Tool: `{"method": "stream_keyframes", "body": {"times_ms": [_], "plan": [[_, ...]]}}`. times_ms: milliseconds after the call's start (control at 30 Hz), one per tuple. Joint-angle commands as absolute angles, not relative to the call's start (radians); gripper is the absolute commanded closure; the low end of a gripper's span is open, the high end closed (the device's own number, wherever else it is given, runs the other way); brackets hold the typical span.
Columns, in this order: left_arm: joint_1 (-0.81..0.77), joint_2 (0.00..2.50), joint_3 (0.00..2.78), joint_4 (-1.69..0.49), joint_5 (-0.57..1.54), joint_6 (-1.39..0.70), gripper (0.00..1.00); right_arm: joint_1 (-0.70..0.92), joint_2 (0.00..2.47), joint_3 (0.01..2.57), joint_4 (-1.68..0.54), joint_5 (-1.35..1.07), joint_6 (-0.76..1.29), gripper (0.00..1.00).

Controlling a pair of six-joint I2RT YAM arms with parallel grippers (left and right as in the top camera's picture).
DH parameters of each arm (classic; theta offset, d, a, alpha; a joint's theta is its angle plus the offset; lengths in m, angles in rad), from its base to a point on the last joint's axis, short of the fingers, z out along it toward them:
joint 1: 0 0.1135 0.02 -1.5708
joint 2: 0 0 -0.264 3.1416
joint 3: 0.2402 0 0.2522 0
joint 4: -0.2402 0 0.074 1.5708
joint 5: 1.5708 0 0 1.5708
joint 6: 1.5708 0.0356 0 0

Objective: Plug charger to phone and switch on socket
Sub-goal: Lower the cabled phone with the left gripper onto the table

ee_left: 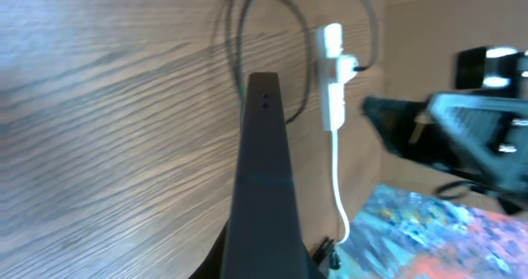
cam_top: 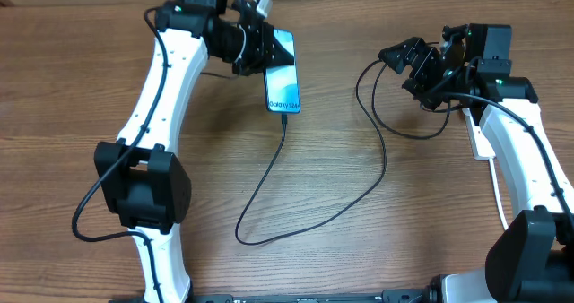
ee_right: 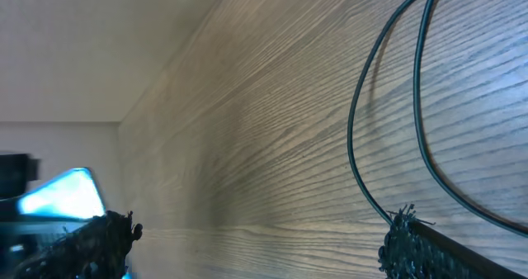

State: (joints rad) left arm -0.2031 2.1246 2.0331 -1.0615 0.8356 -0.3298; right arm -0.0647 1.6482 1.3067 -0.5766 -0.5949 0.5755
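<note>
Left fingers [cam_top: 262, 54] clenched on the phone [cam_top: 282, 83], held near the far edge of the bench [cam_top: 54, 70], left of centre, lit screen up. Charger [cam_top: 285, 128] tip meets the phone's near end; the cable runs toward the near edge, loops right, then climbs to the right arm. Right fingers [cam_top: 409, 59] released, spread wide, grasping nothing, near the far edge. Socket [cam_top: 476, 140] lies by the right edge, mostly hidden under the right arm.
</note>
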Motion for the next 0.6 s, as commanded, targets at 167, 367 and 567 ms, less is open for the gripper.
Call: {"method": "stream_keyframes", "body": {"times_ms": [167, 367, 567], "plan": [[-0.23, 2.106, 1.863, -0.94, 0.819, -0.364, 0.95, -0.068, 1.621, 1.317, -0.575, -0.584, 0.567, 0.0], [-0.242, 2.106, 1.745, -0.837, 0.82, -0.383, 0.96, -0.068, 1.621, 1.317, -0.579, -0.584, 0.546, 0.0], [-0.266, 2.106, 1.696, -0.796, 0.776, -0.408, 0.96, -0.068, 1.621, 1.317, -0.586, -0.583, 0.525, 0.0]]}}
